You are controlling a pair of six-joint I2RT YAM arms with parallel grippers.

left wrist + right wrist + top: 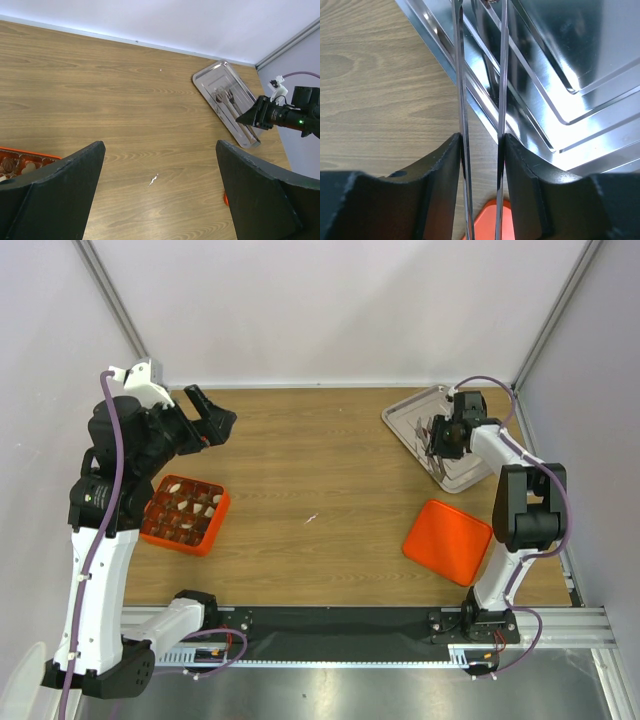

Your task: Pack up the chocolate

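The chocolate, dark brown and cream-white pieces, sits in the cells of an orange gridded box at the left. A corner of the box with a brown piece shows in the left wrist view. My left gripper is open and empty, raised above the table behind the box; its fingers stand wide apart. My right gripper is over the metal tray. Its jaws press on both arms of thin metal tongs, whose tips reach over the tray.
An orange lid lies flat at the right front and also shows in the right wrist view. The tray holds other metal utensils. A small white fleck lies mid-table. Grey walls enclose the back and sides.
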